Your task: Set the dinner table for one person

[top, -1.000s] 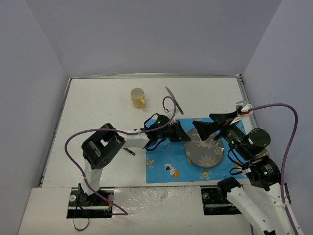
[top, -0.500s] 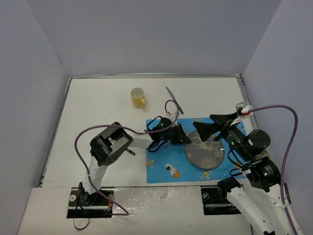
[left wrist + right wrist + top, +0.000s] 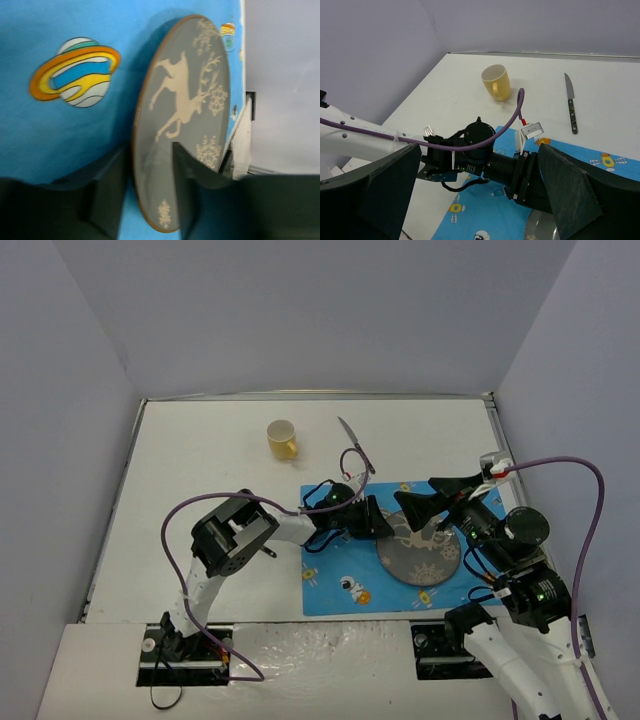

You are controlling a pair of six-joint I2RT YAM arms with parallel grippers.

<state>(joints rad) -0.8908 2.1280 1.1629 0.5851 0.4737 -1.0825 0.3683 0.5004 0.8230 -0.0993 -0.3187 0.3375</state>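
A grey plate [image 3: 425, 558] with a white reindeer print lies on a blue cartoon-print placemat [image 3: 340, 588] on the white dinner table [image 3: 200, 470]. My left gripper [image 3: 385, 522] is at the plate's left rim. In the left wrist view the left gripper [image 3: 150, 195] is partly open at the plate [image 3: 185, 90], with one finger [image 3: 185, 190] on top of it and the other against the rim. My right gripper [image 3: 420, 495] hovers open and empty above the plate's far edge. In the right wrist view the right gripper [image 3: 480, 200] looks down on the left arm's wrist.
A yellow cup [image 3: 283, 439] stands at the back of the table. A knife [image 3: 355, 446] lies to its right, just beyond the placemat. Both also show in the right wrist view, the cup [image 3: 496, 82] and the knife [image 3: 571, 102]. Grey walls enclose the table.
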